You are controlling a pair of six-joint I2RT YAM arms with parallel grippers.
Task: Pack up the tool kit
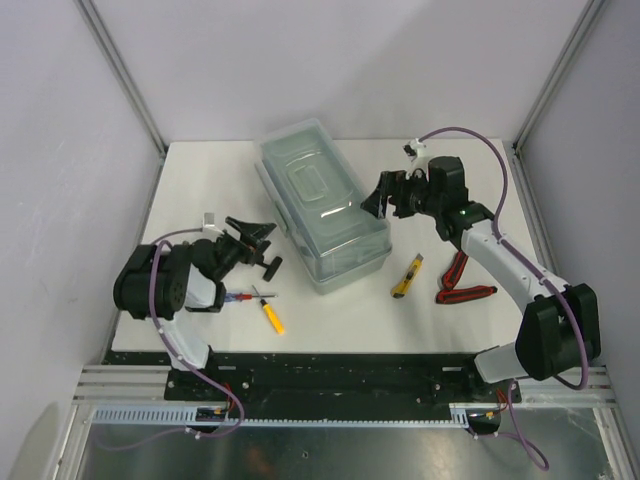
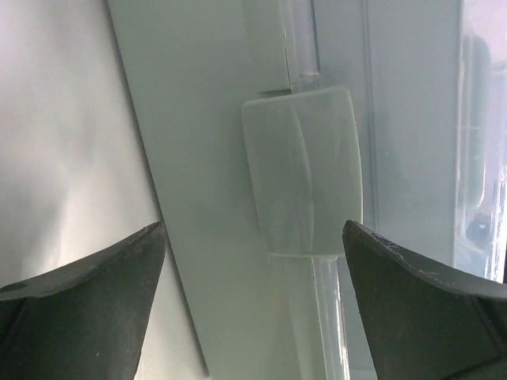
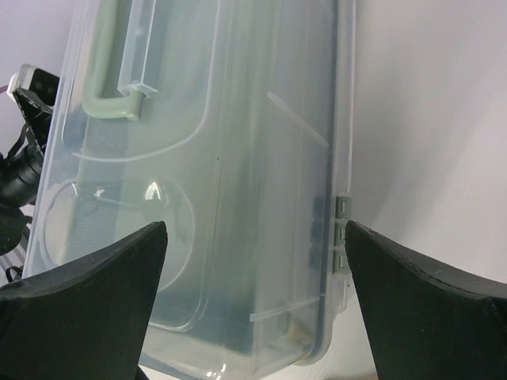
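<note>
The tool kit box (image 1: 322, 205), sage green with a clear lid lying shut on it, stands slantwise in the middle of the white table. My left gripper (image 1: 260, 232) is open just left of the box. In the left wrist view its wide-apart jaws frame the box's green latch (image 2: 303, 170), and nothing is between the gripper's (image 2: 253, 229) fingers. My right gripper (image 1: 384, 203) is open at the box's right side. The right wrist view looks down on the lid (image 3: 222, 174), its green handle (image 3: 111, 87) and a hinge (image 3: 341, 237), with the gripper (image 3: 255, 228) empty.
Loose tools lie in front of the box. A yellow knife (image 1: 406, 278) and red-handled pliers (image 1: 462, 282) are at the right. A yellow screwdriver (image 1: 272, 317), a red one (image 1: 240, 298) and a black tool (image 1: 270, 266) are at the left. Walls enclose the table.
</note>
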